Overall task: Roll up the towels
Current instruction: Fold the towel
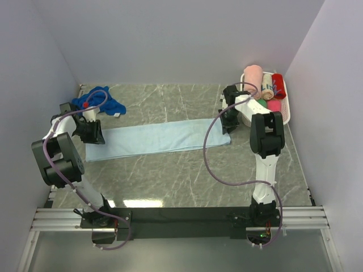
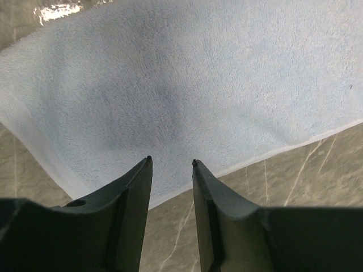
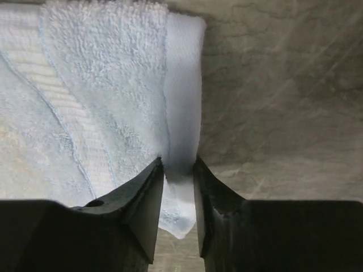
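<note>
Right gripper point(image 3: 178, 161) clamped on the hem of the pale sky-blue terry towel point(image 1: 164, 139); left gripper point(image 2: 172, 160) apart over its other end.

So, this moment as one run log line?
pale blue towel: flat, unrolled | left gripper: open over it | right gripper: shut on its hem | royal blue towel: crumpled

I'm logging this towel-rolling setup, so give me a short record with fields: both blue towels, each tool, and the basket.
pale blue towel: laid flat as a long strip across the table, not yet rolled
royal blue towel: crumpled heap at the far left
left tool: open over the strip's left end, nothing between its fingers
right tool: pinching the hem at the strip's right end
basket: white, far right, holding rolled towels
</note>
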### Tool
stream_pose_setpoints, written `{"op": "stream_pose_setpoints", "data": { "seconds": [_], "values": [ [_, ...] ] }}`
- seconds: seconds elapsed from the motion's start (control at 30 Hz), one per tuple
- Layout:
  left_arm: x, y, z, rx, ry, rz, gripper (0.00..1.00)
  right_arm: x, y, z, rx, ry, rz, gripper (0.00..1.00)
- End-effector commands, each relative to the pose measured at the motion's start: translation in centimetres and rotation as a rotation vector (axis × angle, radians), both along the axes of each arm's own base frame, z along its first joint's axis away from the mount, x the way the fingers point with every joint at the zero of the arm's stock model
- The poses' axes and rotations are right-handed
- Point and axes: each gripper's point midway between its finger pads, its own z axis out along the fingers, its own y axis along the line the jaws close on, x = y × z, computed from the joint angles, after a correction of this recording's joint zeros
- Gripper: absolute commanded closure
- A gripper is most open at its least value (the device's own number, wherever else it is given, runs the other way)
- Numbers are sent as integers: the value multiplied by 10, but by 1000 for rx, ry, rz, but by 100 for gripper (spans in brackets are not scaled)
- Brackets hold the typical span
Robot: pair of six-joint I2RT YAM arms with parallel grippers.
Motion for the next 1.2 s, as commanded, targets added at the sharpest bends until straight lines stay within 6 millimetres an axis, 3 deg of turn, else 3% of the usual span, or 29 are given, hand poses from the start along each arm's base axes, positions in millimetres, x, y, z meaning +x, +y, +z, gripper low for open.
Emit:
{"op": "stream_pose_setpoints", "data": {
  "seconds": [0.0,0.1,0.3,0.4,0.63,0.7,0.8,0.9,1.03,1.17],
  "values": [
    [13,1,30,0,-85,-12,60,-8,7,-8,44,25,-3,78],
    [15,1,32,-2,-89,-11,60,-14,0,-7,29,40,0,100],
    [13,-6,37,-41,-88,-27,59,-6,-40,24,-39,-45,-27,100],
    [12,-9,40,-52,-95,-36,57,1,-40,42,-31,-86,-8,100],
    [14,-15,58,-74,-132,-51,28,-3,25,63,113,-97,92,100],
    [16,-15,63,-83,-136,-42,1,-7,53,70,156,-103,146,100],
    [24,-18,79,-110,-152,-31,1,-9,89,80,203,-116,207,100],
    [27,-20,90,-138,-160,-11,1,-14,117,74,214,-101,260,100],
    [32,-24,109,-178,-189,8,1,-12,148,64,227,-79,285,100],
    [33,-24,114,-196,-169,40,1,-14,171,53,266,-55,288,100]
  ]
}}
